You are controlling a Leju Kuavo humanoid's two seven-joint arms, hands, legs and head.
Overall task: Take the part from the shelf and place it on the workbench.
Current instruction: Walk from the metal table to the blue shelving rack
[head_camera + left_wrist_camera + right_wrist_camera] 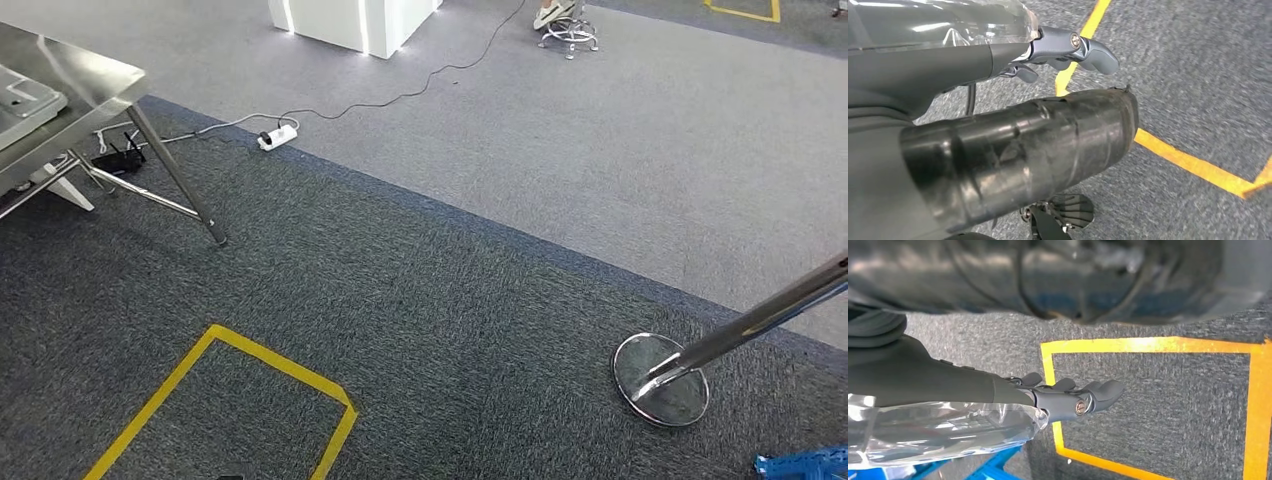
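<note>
Carpeted floor (420, 300) fills the head view, dark grey near, lighter grey beyond. At ten o'clock stands a steel workbench (70, 80) on slanted legs. At seven o'clock a yellow tape square (250, 400) marks the carpet. At four o'clock a chrome stanchion base (662, 380) rests with its pole leaning away. At eleven o'clock a white power strip (277, 136) and its cable lie across the carpet.

Left hand (1068, 50) hangs over the tape, fingers loosely apart, nothing in it. Right hand (1073, 395) hangs likewise, fingers slack and empty as far as the blurred frame allows. Neither the shelf nor the part can be located from these views.

Risks, by judgement: a turn toward the shelf could clip the stanchion base; the cable is a trip hazard for the feet; the bench leg (180, 175) juts into the walking path.
</note>
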